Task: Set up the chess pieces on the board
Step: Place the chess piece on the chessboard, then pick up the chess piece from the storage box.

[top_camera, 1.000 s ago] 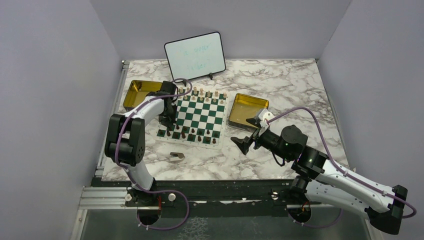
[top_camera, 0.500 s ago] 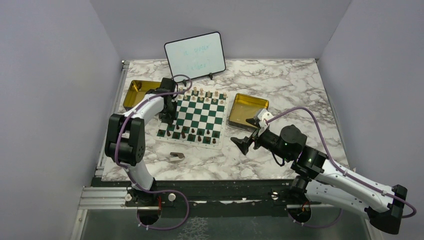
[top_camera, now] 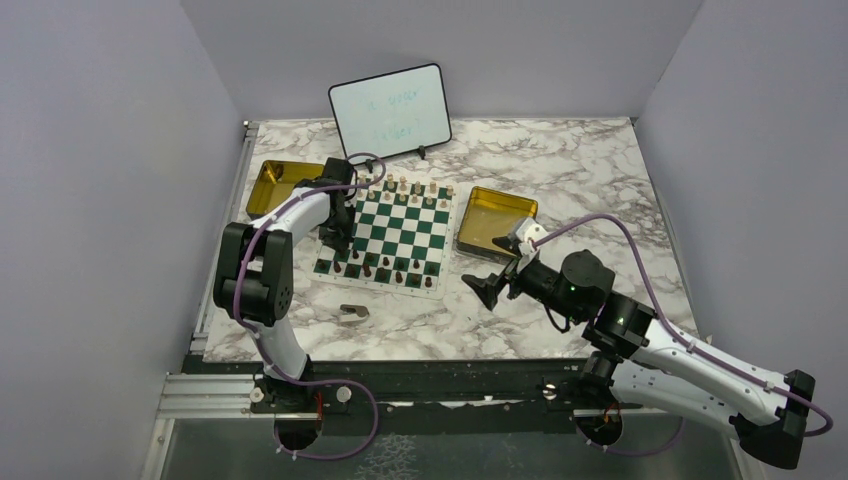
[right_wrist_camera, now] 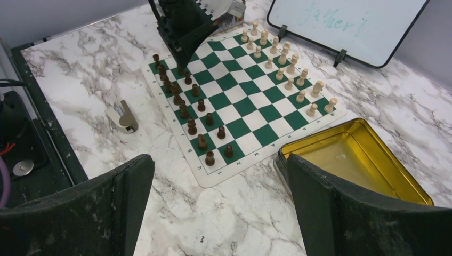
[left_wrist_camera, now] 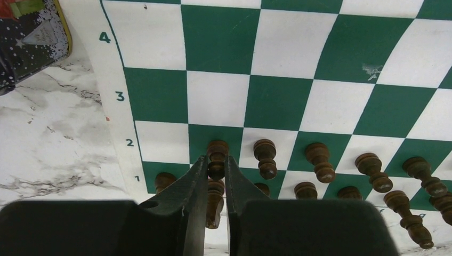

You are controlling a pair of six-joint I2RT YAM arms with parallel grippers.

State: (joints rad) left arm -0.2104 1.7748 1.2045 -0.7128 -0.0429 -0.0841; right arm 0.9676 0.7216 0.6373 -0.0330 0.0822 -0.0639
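Board [top_camera: 397, 229] is a flat green-and-white checked mat with a white border carrying rank numbers. It lies on the marble table [top_camera: 560, 170], between two gold tins [top_camera: 497, 222].

Dark pieces [top_camera: 385, 268] are small turned brown wood. They stand in two rows on the side nearest the arms. Light pieces [top_camera: 410, 187] are pale tan, in two rows on the far side by the whiteboard [top_camera: 390, 112].

Left gripper [left_wrist_camera: 216, 160] is down over the board's near-left corner. Its fingers [left_wrist_camera: 200, 170] are drawn in narrow on either side of one dark pawn [left_wrist_camera: 217, 151], which stands upright on the second rank (second square in from the numbered border). Can't tell whether the pads press it or sit just off it.

Right gripper [right_wrist_camera: 221, 213] is spread wide and holds nothing. It hangs over the marble off the board's right side, near the right tin.

A small grey scrap [top_camera: 352, 314] lies on the table nearer the arms than the board.
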